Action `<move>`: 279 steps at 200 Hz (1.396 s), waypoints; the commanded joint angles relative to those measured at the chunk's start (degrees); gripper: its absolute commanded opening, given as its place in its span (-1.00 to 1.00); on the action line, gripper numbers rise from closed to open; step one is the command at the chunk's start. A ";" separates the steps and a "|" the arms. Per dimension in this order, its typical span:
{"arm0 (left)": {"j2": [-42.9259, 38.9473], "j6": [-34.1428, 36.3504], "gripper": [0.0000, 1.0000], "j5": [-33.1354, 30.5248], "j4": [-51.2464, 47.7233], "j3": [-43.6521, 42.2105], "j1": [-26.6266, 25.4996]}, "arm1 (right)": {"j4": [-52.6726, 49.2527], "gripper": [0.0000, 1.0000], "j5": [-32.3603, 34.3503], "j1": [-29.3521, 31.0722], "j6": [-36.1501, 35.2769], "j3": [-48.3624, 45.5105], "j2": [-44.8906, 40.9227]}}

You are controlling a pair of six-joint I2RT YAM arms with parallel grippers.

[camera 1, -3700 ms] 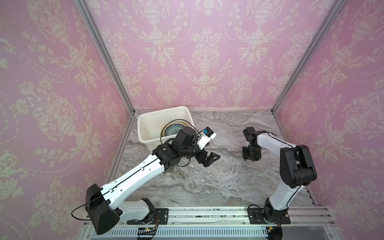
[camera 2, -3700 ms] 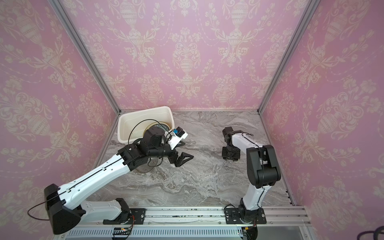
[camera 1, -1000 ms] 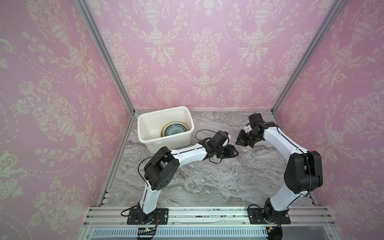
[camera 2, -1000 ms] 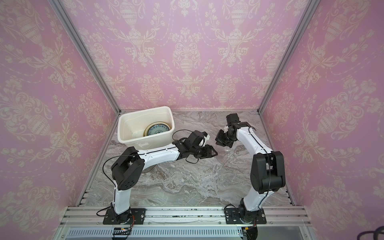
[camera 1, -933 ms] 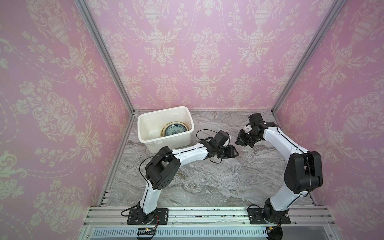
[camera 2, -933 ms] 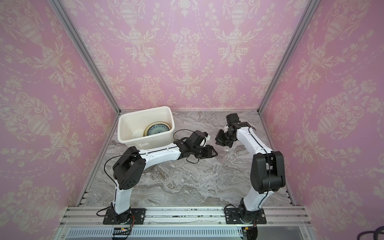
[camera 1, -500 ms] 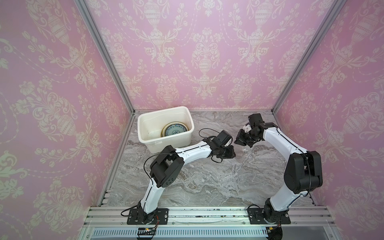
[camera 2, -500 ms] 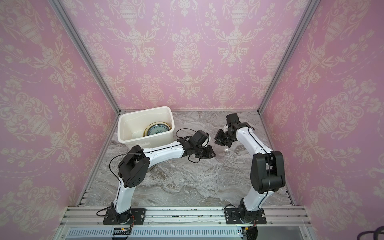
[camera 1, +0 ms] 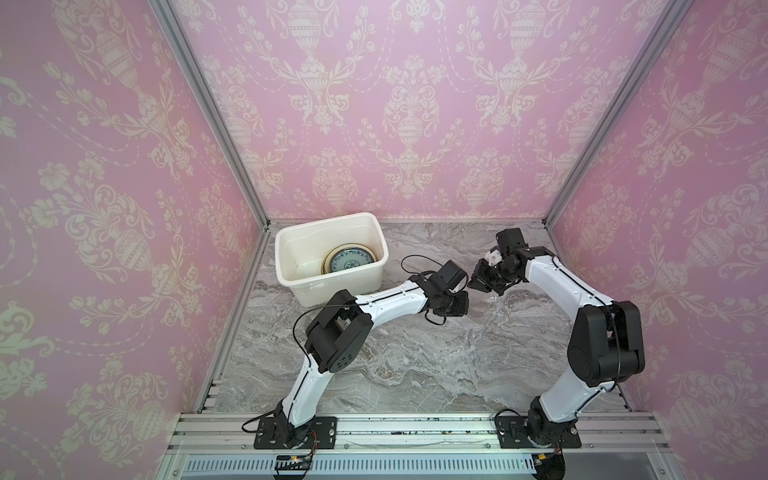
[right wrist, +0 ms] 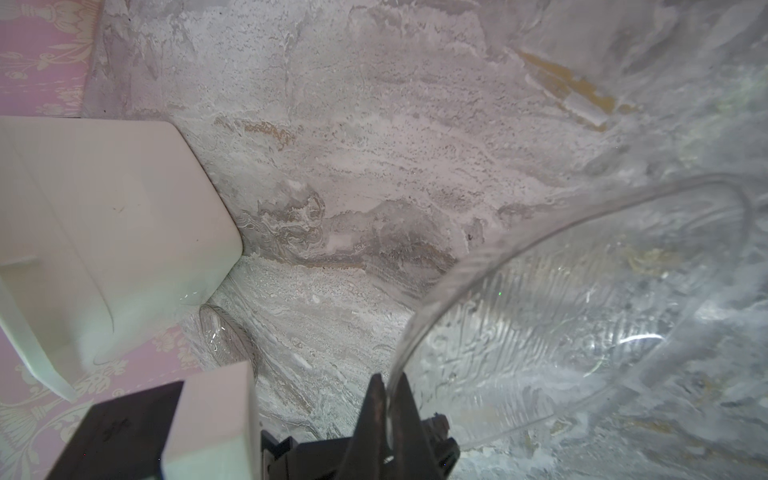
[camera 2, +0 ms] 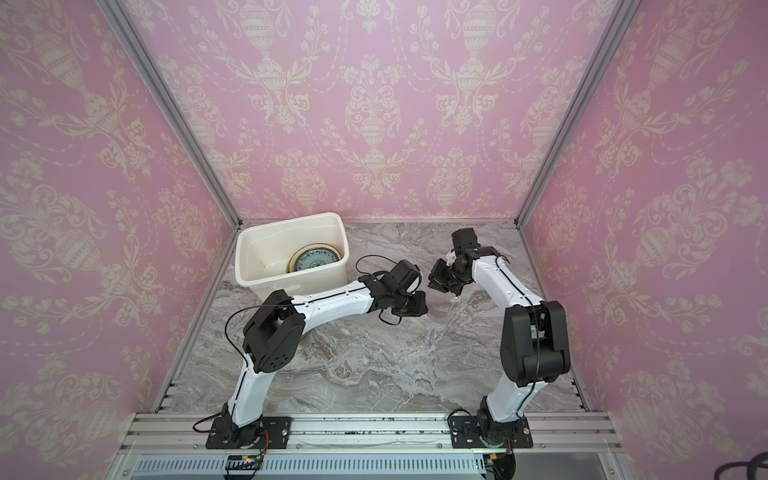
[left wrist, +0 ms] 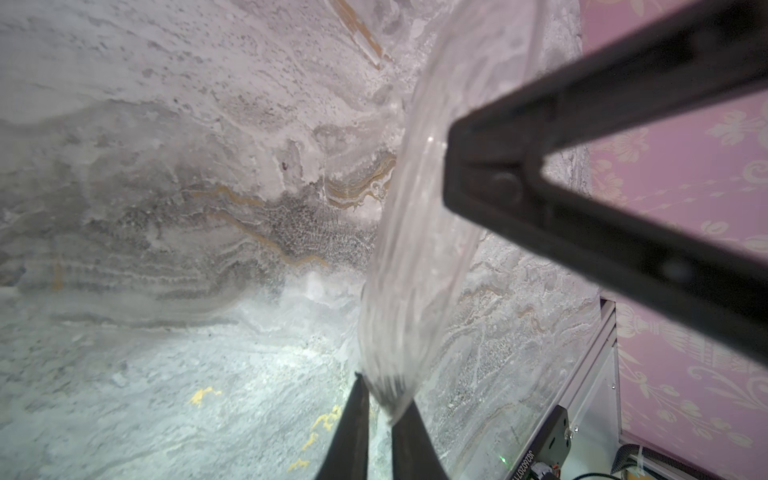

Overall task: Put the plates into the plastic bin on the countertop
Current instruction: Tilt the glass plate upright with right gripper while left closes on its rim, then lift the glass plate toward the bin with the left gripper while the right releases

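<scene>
Glass plate (left wrist: pixel 415 249), clear and ribbed, hangs tilted on edge between our two grippers, above the countertop (camera 1: pixel 415 353). In both top views this meeting point sits a little right of centre, though the plate itself is so transparent there that we can barely make it out.

Our left gripper (left wrist: pixel 380 395) has its two dark fingers closing around the rim, still slightly apart, with the glass edge between them. Our right gripper (right wrist: pixel 388 386) is clamped on another part of the same rim, its fingers tight against the glass with no gap showing. So we have only the right gripper closed on the plate, the left still closing, and it does not touch the marble below. We see the grey veining of the countertop straight through it in both wrist views.

The plastic bin (camera 1: pixel 332 293) stands on the countertop at the upper left of the work surface in both top views, close to the back corner and well apart from the held plate. Inside it, towards its right side, lies a blue-patterned plate (camera 1: pixel 351 262) with a yellowish edge around it. We cannot tell how many plates lie beneath it.

Our left arm reaches across from the lower left, passing just in front of the bin.
</scene>
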 commanded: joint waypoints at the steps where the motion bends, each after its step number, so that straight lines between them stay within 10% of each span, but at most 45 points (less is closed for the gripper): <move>1: 0.52 1.71 -0.82 -2.03 -1.69 1.79 0.03 | -0.72 -1.00 -1.22 0.13 0.62 -0.80 0.75; 96: -3.39 -2.67 -1.00 -1.81 3.24 -4.95 2.58 | -3.70 -0.10 -0.95 -2.52 -0.86 1.78 -6.24; 214: -16.72 0.82 -1.00 4.98 -4.26 0.66 10.06 | -6.02 -0.05 -5.69 -6.07 -7.03 -5.47 -31.15; 279: -24.82 -1.01 -1.00 18.93 -6.86 0.54 17.13 | 0.72 0.01 -10.97 -6.10 -8.56 -8.56 -38.10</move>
